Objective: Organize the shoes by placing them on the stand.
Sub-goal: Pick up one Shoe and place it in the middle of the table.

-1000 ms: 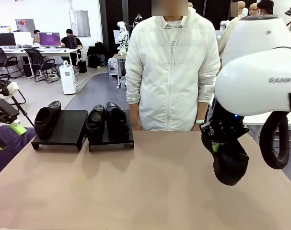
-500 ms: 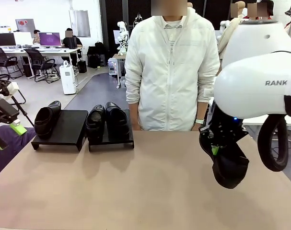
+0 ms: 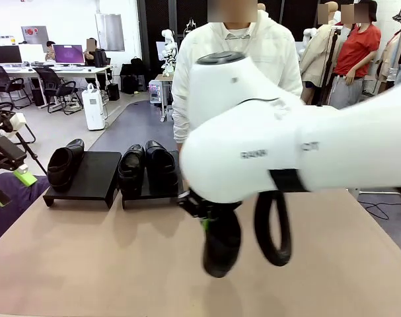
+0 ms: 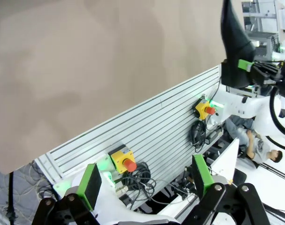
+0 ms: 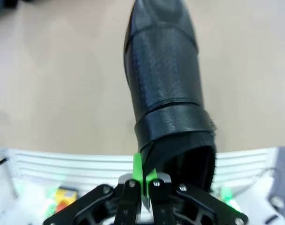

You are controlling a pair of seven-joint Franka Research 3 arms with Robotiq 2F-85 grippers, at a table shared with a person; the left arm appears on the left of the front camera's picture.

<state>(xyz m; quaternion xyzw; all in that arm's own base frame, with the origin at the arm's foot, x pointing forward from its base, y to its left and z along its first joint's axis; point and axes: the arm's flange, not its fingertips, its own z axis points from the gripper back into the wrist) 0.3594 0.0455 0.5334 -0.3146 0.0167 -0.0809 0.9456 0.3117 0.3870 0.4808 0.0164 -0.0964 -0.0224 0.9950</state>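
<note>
My right gripper is shut on the heel rim of a glossy black shoe, which hangs toe-down just above the middle of the table. In the right wrist view the green pads pinch the rim of that shoe. The left stand carries one shoe on its left half. The right stand carries a pair. My left gripper hovers open off the table's left edge, and its fingers stand wide apart with nothing between them.
A person in a white jacket stands at the far side, partly hidden by my right arm. Below the table's near edge runs an aluminium rail with yellow emergency-stop boxes. Bare tabletop lies in front of the stands.
My right arm has swung from the table's right side to the middle, carrying the shoe leftward toward the stands. The left arm has not moved.
</note>
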